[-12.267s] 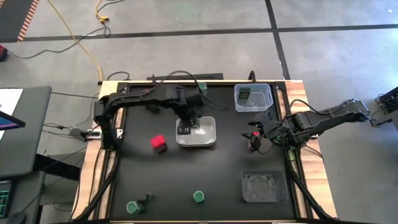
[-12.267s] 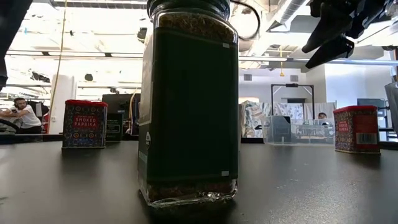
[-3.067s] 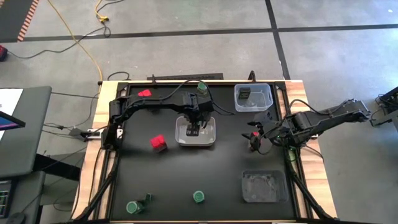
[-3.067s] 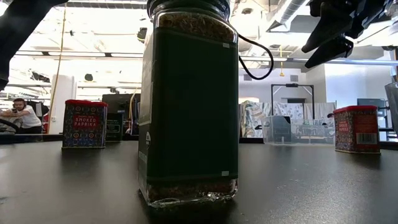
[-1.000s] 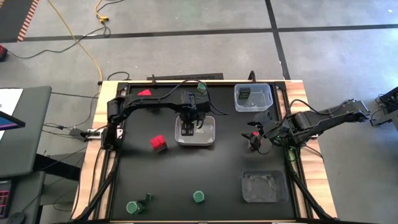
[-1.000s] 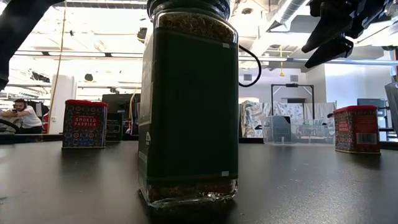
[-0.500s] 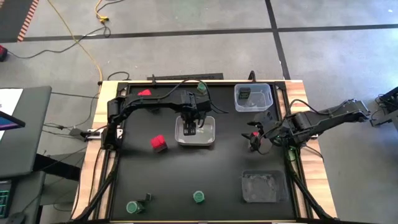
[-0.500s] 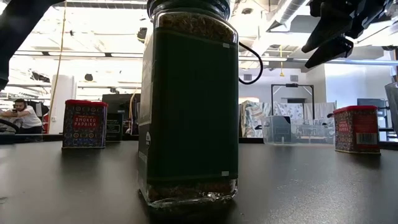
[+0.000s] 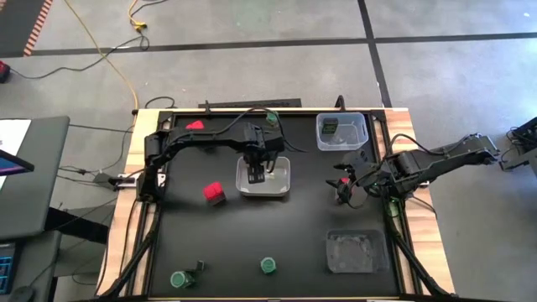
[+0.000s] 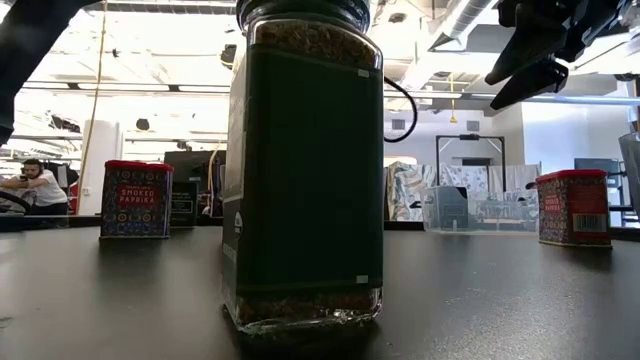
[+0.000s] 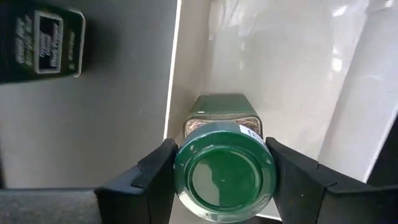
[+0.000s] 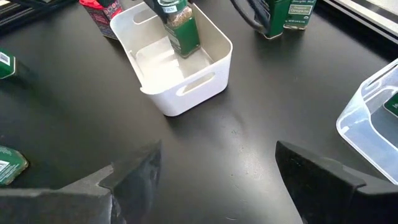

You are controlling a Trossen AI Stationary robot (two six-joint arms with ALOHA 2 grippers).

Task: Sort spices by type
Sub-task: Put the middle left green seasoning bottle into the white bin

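My left gripper [image 9: 258, 170] points down over the white bin [image 9: 281, 186] and is shut on a green-lidded spice jar [image 11: 224, 173], which reaches down into the bin [image 12: 177, 25]. My right gripper [image 9: 345, 190] hangs open at the table's right side, touching nothing, with a red box [image 10: 572, 207] close by. Another red box [image 9: 214, 193] stands left of the bin. Two green-lidded jars [image 9: 268, 266] [image 9: 179, 278] stand near the front edge. A further jar [image 9: 271, 119] stands behind the bin, and a dark tin [image 9: 331, 127] sits in the clear tray [image 9: 361, 134]. My left gripper pinches the jar at its top, one finger [image 11: 155, 180] on each side of the round green lid [image 11: 186, 177]. The fingers come from above, pointing down. The jar hangs a little tilted inside the bin; whether its base touches the bin floor I cannot tell.
A grey-clear tray [image 9: 357, 252] lies at the front right. A dark green container [image 11: 40, 43] is on the table just outside the bin. Bare black table lies between the bin and the front jars. A person [image 10: 35, 185] sits far behind the table.
My left gripper has rolled slightly about its own axis over the bin, staying shut on the jar and coming down.
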